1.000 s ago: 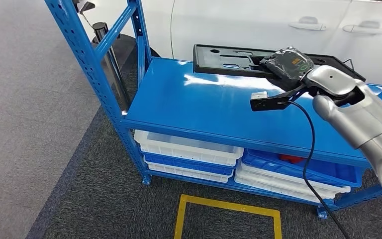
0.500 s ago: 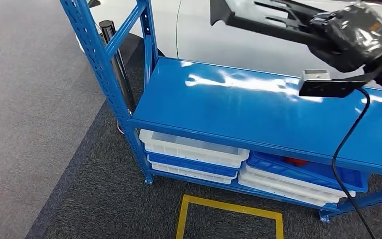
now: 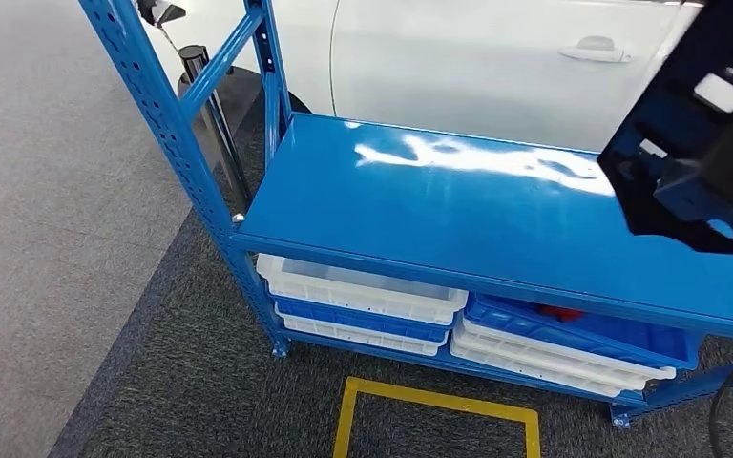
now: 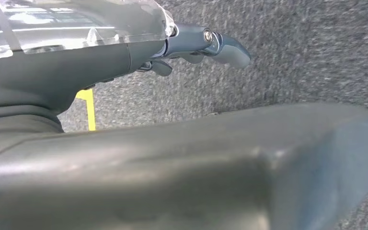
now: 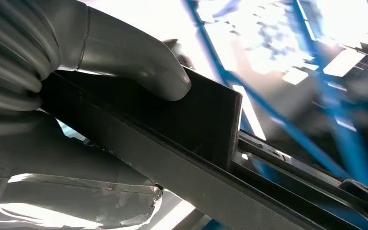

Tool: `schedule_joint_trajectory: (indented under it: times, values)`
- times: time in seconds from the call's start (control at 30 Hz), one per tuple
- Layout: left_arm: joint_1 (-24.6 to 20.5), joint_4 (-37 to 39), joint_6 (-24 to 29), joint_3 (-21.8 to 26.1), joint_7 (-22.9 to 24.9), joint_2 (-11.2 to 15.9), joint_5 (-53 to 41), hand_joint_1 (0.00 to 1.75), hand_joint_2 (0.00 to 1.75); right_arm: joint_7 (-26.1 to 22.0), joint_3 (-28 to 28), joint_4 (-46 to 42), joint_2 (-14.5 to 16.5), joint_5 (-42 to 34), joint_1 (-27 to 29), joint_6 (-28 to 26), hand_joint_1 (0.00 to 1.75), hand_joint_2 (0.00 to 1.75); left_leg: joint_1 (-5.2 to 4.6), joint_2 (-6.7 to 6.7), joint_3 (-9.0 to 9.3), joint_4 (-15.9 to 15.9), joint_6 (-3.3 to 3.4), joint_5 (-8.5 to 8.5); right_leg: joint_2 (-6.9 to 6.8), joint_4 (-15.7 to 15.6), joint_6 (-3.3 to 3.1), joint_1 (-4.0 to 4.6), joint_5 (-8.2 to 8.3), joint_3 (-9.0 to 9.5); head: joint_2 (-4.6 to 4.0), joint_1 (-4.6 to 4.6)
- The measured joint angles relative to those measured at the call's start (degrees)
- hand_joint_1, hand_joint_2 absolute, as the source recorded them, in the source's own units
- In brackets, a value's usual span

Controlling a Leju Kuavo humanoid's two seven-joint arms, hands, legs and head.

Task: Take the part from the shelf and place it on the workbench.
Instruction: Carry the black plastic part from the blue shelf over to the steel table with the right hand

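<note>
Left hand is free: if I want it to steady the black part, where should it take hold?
Probably the long flat edge of the black part, further along from the right robot hand, which already grips it near the middle with the thumb over the panel face. The thin, rigid rim suits a pinch across its thickness. The left robot hand would come up from below.

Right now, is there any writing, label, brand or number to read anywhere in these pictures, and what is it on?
None can be read.
The black part in the right hand has white showing through its openings, not a label.
The blue shelf, white bins and white car show no lettering.
</note>
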Motion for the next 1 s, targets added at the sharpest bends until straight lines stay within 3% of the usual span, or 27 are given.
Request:
schedule_joint_trajectory:
  times: [0.03,0.17,0.23,0.3,0.33,0.37,0.4,0.47,0.53,0.63,0.7,0.8,0.83,0.87,0.9,1.0]
  values:
    - [-0.1,0.0,0.1,0.0,-0.1,0.0,0.1,0.0,0.0,-1.1,-0.3,-0.7,2.4,-1.0,0.9,0.6,1.75,1.75,-0.15,0.0,0.88,-1.9,0.19,0.28,0.2,0.0,0.25,-0.02,0.03,-0.02,0.0,0.0]
    - [-0.7,0.0,0.3,0.1,-0.2,0.0,0.1,0.0,0.0,-2.5,1.7,-2.2,11.2,-5.8,2.5,3.9,1.75,1.75,-0.1,0.18,1.71,-3.8,0.82,1.05,0.49,0.2,1.51,-0.33,-0.18,-0.16,0.0,0.0]
    - [-1.2,0.0,0.3,0.1,0.1,0.0,-0.2,0.0,0.0,-3.2,4.3,-2.4,15.2,-8.4,2.8,5.8,1.75,1.75,0.18,0.3,2.02,-4.7,1.2,1.75,0.46,4.4,1.88,-0.5,-2.89,-1.94,0.0,0.0]
    - [-1.5,0.0,0.3,0.1,0.4,-0.1,-0.6,0.0,0.0,-4.2,7.9,-2.2,19.1,-10.8,3.2,7.4,1.75,1.75,0.17,0.32,1.89,-4.8,1.32,1.9,0.45,11.6,2.25,-0.73,-6.36,-5.19,0.0,0.0]
    - [-1.6,0.0,0.3,0.1,0.5,-0.1,-0.7,0.0,0.0,-4.6,10.0,-2.0,20.9,-12.4,3.3,8.1,1.75,1.75,0.14,0.32,1.82,-4.7,1.28,1.92,0.44,14.1,2.44,-0.87,-7.1,-6.32,0.0,0.0]
    - [-1.7,0.0,0.3,0.0,0.7,-0.1,-0.9,0.0,0.0,-4.9,12.0,-1.7,22.6,-14.1,3.4,8.7,1.75,1.75,0.15,0.33,1.79,-4.6,1.21,1.93,0.42,14.6,2.6,-1.03,-6.74,-6.5,0.0,0.0]
    - [-1.8,0.0,0.3,0.0,0.9,-0.1,-1.1,0.0,0.0,-4.9,14.1,-1.3,24.1,-16.1,3.4,9.2,1.75,1.75,0.19,0.31,1.78,-4.5,1.07,1.91,0.4,12.9,2.71,-1.19,-5.35,-5.56,0.0,0.0]
    - [-2.3,0.0,0.3,-0.1,1.3,-0.2,-1.4,0.0,0.0,-4.4,18.4,-0.2,27.2,-19.8,2.8,9.9,1.75,1.75,0.28,0.27,1.74,-4.2,0.57,1.73,0.36,5.2,2.71,-1.38,-1.8,-1.57,0.0,0.0]
    - [-2.8,0.0,0.4,-0.1,1.7,-0.2,-1.6,0.0,0.0,-3.1,22.8,1.3,30.2,-22.4,1.9,10.0,1.75,1.75,0.21,0.24,1.55,-3.7,-0.16,1.56,0.47,0.1,2.15,-1.15,-0.19,0.91,0.0,0.0]
    - [-3.2,0.0,0.7,-0.2,2.1,-0.3,-1.9,0.0,0.0,0.4,29.0,3.8,34.6,-25.1,-0.6,9.7,1.75,1.75,0.23,0.31,1.28,-3.7,-1.3,1.62,0.76,-0.5,0.94,-0.87,0.06,0.73,0.0,0.0]
    - [-3.4,0.0,1.2,-0.2,2.4,-0.3,-2.1,0.0,0.0,3.7,32.3,5.7,37.4,-27.0,-3.6,9.4,1.75,1.75,0.38,0.33,0.38,-1.7,-1.98,0.24,0.79,-0.7,0.11,-1.01,0.38,0.63,0.0,0.0]
    - [-3.4,0.0,1.8,-0.2,3.1,-0.3,-2.8,0.0,0.0,9.0,35.8,9.0,41.2,-30.1,-8.7,8.8,1.75,1.75,0.63,0.31,-4.47,8.8,-2.63,-4.99,0.72,-0.8,-0.61,-0.85,0.61,0.38,0.0,0.0]
    - [-3.3,0.0,1.9,-0.2,3.4,-0.3,-3.1,0.0,0.0,10.4,36.7,10.0,42.4,-30.6,-10.1,8.6,1.75,1.75,0.67,0.3,-6.06,12.0,-2.74,-6.05,0.71,-0.7,-0.67,-0.77,0.64,0.3,0.0,0.0]
    - [-3.3,0.0,2.0,-0.2,3.7,-0.3,-3.5,0.0,0.0,11.4,37.5,11.0,43.5,-30.9,-11.4,8.2,1.75,1.75,0.67,0.3,-6.76,13.4,-2.78,-6.01,0.69,-0.7,-0.68,-0.71,0.65,0.26,0.0,0.0]
    - [-3.3,0.0,2.1,-0.2,3.9,-0.3,-3.9,0.0,0.0,12.1,38.3,11.9,44.5,-30.9,-12.5,7.9,1.75,1.75,0.67,0.3,-6.33,12.4,-2.74,-4.86,0.67,-0.7,-0.66,-0.68,0.64,0.28,0.0,0.0]
    - [-3.4,0.0,2.1,-0.2,4.4,-0.2,-4.8,0.0,0.0,13.4,39.8,13.7,47.0,-30.6,-15.5,6.8,1.75,1.75,0.62,0.3,-0.83,1.0,-2.21,0.55,0.67,-0.4,-0.35,-0.55,0.48,0.34,0.0,0.0]
